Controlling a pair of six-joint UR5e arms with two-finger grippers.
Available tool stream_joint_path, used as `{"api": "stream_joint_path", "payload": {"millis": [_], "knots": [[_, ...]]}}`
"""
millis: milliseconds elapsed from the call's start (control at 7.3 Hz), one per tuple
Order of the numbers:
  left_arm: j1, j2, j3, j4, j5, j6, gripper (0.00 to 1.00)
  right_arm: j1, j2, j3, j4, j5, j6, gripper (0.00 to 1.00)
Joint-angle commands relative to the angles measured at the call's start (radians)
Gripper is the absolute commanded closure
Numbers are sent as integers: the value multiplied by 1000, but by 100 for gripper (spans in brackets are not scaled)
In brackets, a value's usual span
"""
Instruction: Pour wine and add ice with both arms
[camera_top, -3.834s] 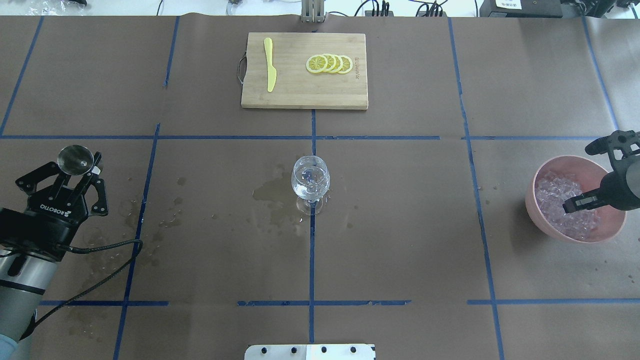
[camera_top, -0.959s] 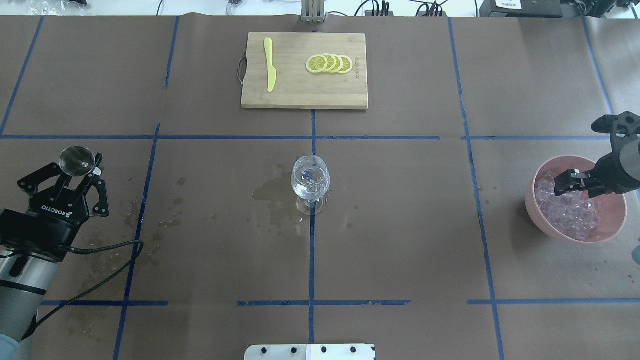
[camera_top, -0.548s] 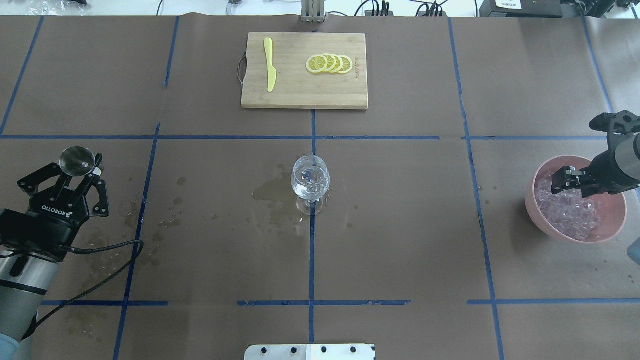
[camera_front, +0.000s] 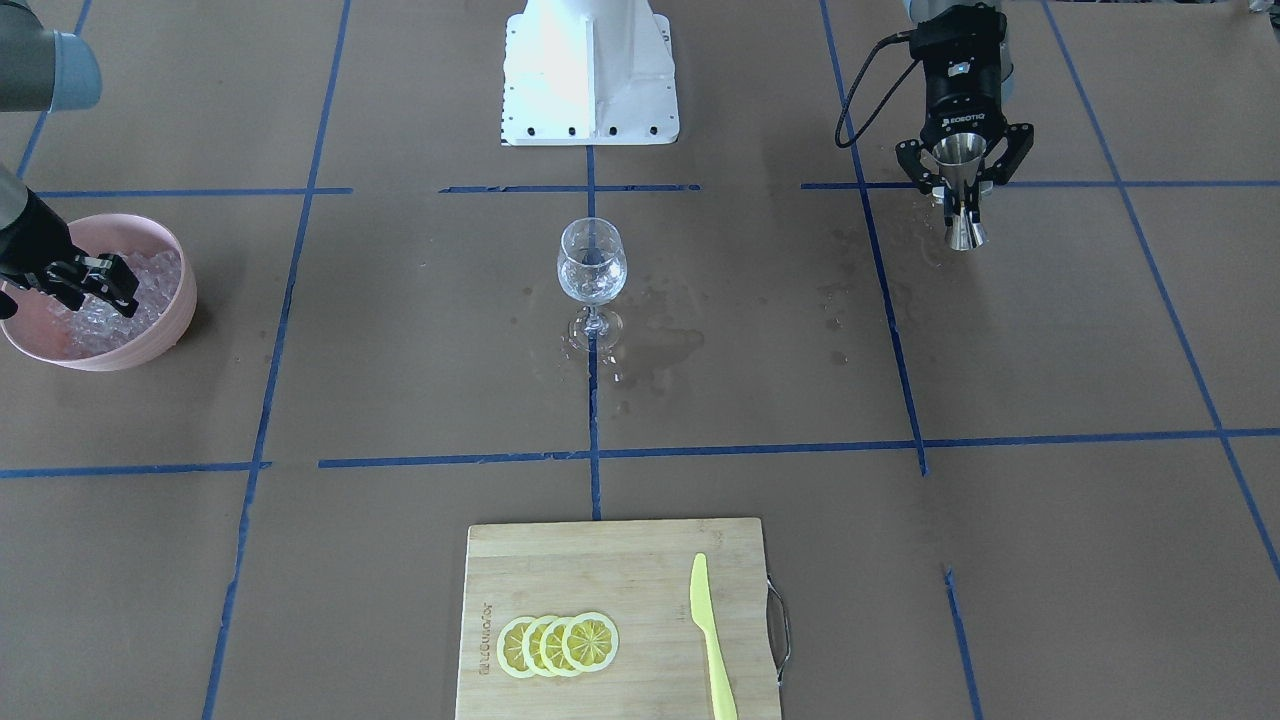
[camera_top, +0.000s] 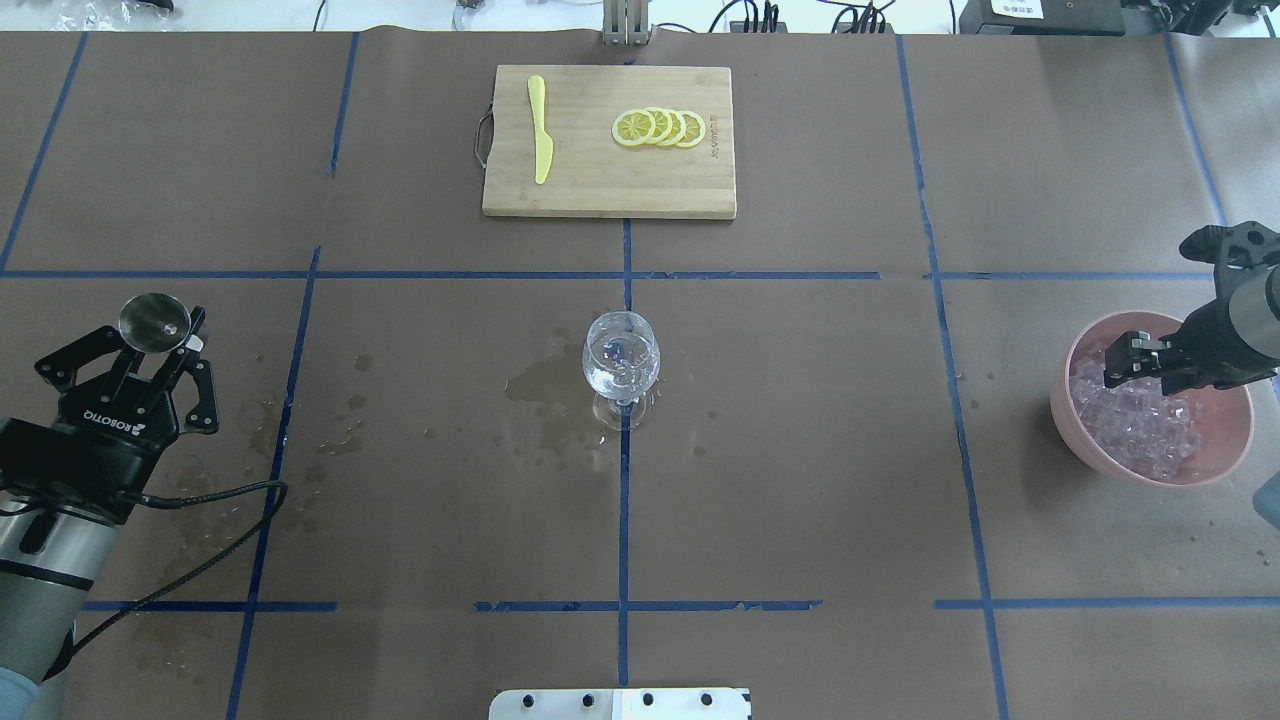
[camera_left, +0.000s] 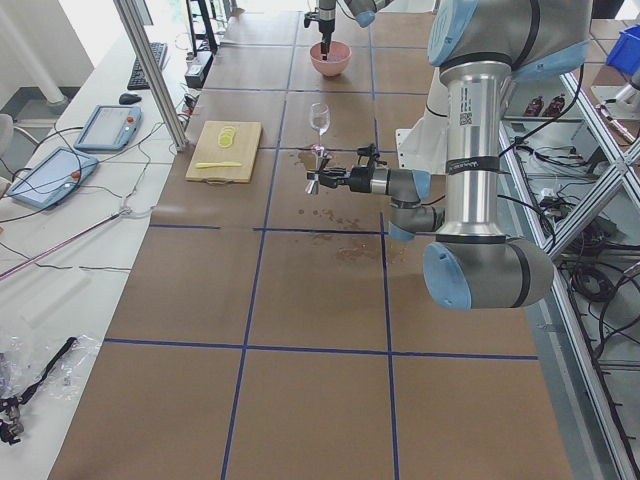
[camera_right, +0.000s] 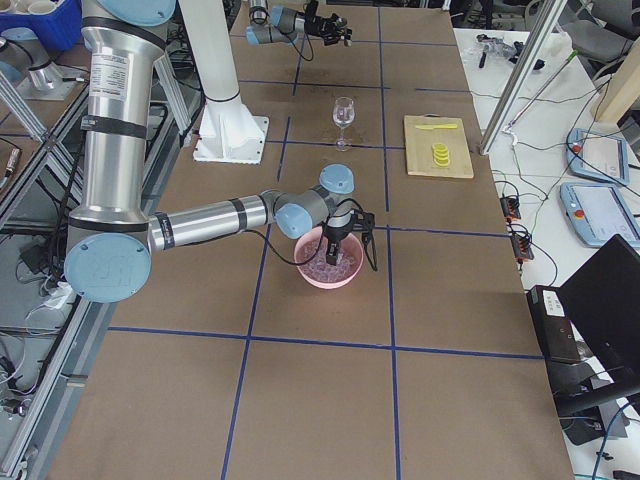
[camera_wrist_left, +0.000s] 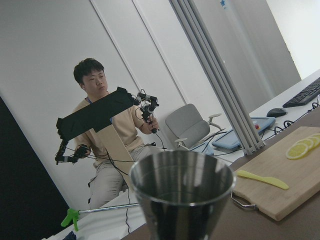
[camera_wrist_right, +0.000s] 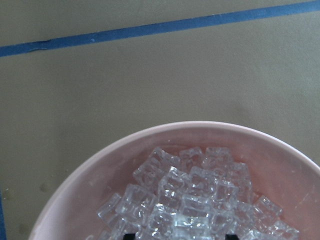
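Starting at the left edge of the table (camera_top: 800, 450): the left gripper (camera_top: 158, 345) lies level, pointing at the far edge, its fingers clamped on the waist of a steel jigger (camera_top: 153, 322). The jigger hangs clear of the paper, long axis vertical, mouth up. Tilt it and any dregs join the splashes underneath.

On to the centre, and there's the glass (camera_top: 621, 350), upright on its foot, stem vertical, mouth to the ceiling. The wine (camera_top: 620, 378) is in it, a shallow clear pool low in the bowl of the glass. A wet patch (camera_top: 540, 385) darkens the paper just beside the foot, nearer the left edge.

Now the right edge, where the action is. The pink bowl (camera_top: 1222, 430) is heaped with ice (camera_top: 1140, 425), and the right gripper (camera_top: 1122, 362) points straight down into it. The wrist view shows its two black tips set apart, cubes glinting between them, nothing pinched.

The dangers, as I read it: those cubes are glossy and packed, so closing could squirt one out or drag up two. Pressing too deep may shove or tip the bowl. Then comes a long carry to a narrow mouth, where a late release or a nudge could topple that tall glass and spill the wine.
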Motion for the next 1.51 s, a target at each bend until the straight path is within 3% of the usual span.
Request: {"api": "stream_joint_path", "payload": {"millis": [0,137,411,685,1096,1369], "knots": [[0,0,0,0,0,0,100,6,0,-3,0,0,0,34],[2,0,3,-2,0,0,100,7,0,-6,0,0,0,37],[0,0,5,-3,0,0,100,7,0,-8,0,0,0,57],[0,0,6,-3,0,0,100,7,0,-8,-2,2,-1,68],[2,0,6,-3,0,0,100,22,-1,-5,0,17,-9,95],[2,0,17,-3,0,-2,100,76,-3,17,-2,81,-15,100]]}}
